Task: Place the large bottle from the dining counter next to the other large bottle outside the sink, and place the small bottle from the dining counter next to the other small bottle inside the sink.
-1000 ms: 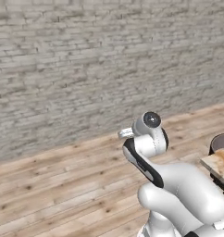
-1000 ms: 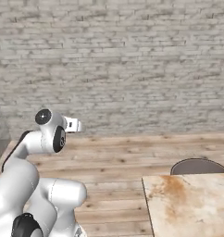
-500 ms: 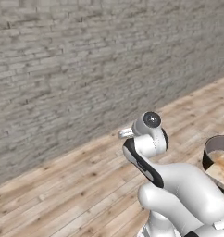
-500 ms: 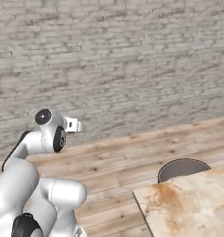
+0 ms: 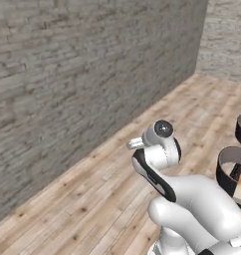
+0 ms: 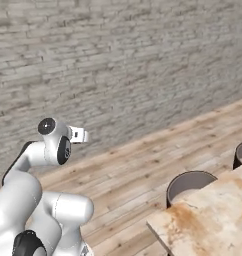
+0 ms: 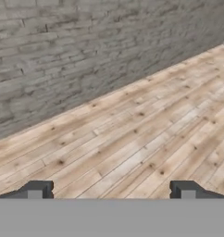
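While the fingers (image 7: pixel 111 190) stand wide apart, empty (over plank floor (image 7: pixel 132 139)), the views have swung; the table (image 6: pixel 208 225) corner shows nearer.

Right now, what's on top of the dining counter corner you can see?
Nothing: the visible corner of the dining counter is bare marble, and no bottles show on it. Two dark stools stand against its far edge. The rest of the top runs out of frame.

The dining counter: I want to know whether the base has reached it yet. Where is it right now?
The dining counter shows its corner at the lower right of the right base view, with a dark round stool against its far edge.
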{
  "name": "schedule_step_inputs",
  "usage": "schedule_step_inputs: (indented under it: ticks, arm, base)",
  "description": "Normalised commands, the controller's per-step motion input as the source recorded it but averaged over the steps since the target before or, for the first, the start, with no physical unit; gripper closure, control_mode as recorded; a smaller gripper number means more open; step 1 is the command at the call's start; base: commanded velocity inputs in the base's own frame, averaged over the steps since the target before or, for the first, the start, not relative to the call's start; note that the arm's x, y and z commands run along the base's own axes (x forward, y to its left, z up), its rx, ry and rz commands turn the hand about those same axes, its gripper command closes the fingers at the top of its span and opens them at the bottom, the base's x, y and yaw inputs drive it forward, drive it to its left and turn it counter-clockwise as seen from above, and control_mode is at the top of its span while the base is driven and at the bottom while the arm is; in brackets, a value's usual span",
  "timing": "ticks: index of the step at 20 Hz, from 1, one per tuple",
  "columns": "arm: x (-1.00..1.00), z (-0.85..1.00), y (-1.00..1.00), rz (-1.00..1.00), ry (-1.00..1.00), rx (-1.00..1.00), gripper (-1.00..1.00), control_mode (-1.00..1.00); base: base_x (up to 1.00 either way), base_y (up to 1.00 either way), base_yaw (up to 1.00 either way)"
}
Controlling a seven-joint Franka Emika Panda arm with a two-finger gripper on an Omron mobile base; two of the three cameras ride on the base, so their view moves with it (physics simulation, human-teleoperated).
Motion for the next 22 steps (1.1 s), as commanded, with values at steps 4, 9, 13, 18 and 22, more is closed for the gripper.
schedule_step_inputs:
  ticks: [4, 9, 13, 18, 22]
  arm:
    - [0.0, 0.0, 0.0, 0.0, 0.0, 0.0, -1.0, 1.0]
    - [0.0, 0.0, 0.0, 0.0, 0.0, 0.0, -1.0, 1.0]
    - [0.0, 0.0, 0.0, 0.0, 0.0, 0.0, -1.0, 1.0]
    - [0.0, 0.0, 0.0, 0.0, 0.0, 0.0, -1.0, 1.0]
    - [0.0, 0.0, 0.0, 0.0, 0.0, 0.0, -1.0, 1.0]
  base:
    - [0.61, 0.21, -0.45]
    - [0.62, 0.22, -0.45]
    - [0.62, 0.23, -0.44]
    - [0.69, 0.27, -0.42]
    - [0.72, 0.33, -0.41]
